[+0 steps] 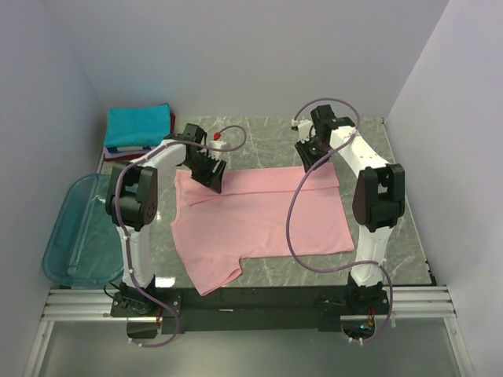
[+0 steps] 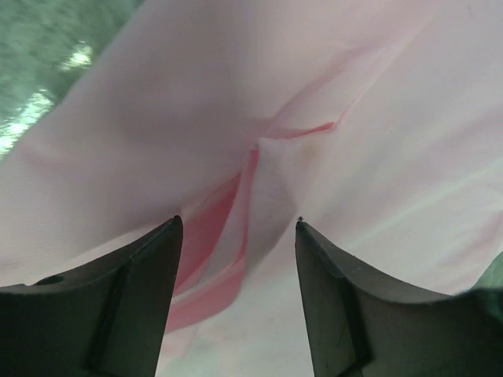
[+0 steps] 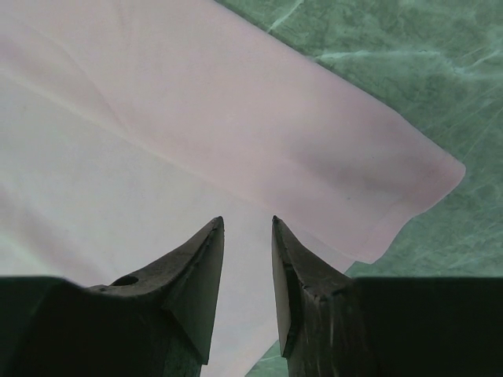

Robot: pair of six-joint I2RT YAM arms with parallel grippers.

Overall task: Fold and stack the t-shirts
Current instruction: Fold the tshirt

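Pink shirt (image 1: 267, 220) lies flat on the table (image 1: 267, 133), lengthwise left to right. Your left gripper (image 2: 240, 224) hangs spread over its far-left corner, right gripper (image 3: 247, 220) slightly parted over the far-right, both empty.

A robotics lab cell: white walls (image 1: 251, 55) (three sides) around a marbled table (image 1: 259, 141), aluminium rail (image 1: 78, 298) in front.

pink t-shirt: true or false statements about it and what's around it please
1. The pink t-shirt lies on the marble table. True.
2. The left gripper is clamped on the pink t-shirt. False: its jaws stand apart above the shirt, gripping nothing.
3. A folded teal t-shirt lies at the table's far left corner. True.
4. The pink t-shirt is in the translucent blue bin. False: the bin sits to the left, without it.
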